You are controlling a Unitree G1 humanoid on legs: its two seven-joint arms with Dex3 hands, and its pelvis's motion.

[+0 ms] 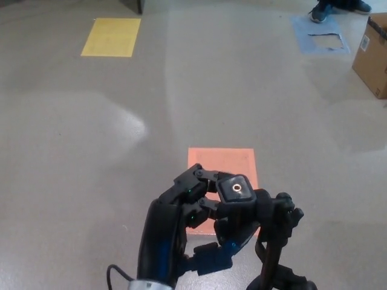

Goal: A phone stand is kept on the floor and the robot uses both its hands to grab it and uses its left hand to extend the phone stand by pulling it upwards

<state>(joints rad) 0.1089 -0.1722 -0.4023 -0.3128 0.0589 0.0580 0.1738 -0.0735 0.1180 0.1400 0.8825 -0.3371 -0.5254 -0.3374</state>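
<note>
Grey floor [91, 151] carries an orange sheet [222, 164]; at six o'clock, left hand [188, 202] clamps the stand [237, 188]; right hand's [279, 214] grip unclear.

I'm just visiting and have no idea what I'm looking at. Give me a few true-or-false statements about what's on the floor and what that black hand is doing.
1. The left hand is closed around the phone stand near its top. True.
2. A blue mat lies directly under the phone stand. False: the floor beneath it is bare; the blue mat lies far off at the upper right.
3. A cardboard box stands at the right edge. True.
4. The yellow mat touches the orange mat. False: bare floor separates them widely.
5. A person's shoe shows by the blue mat. True.
</note>
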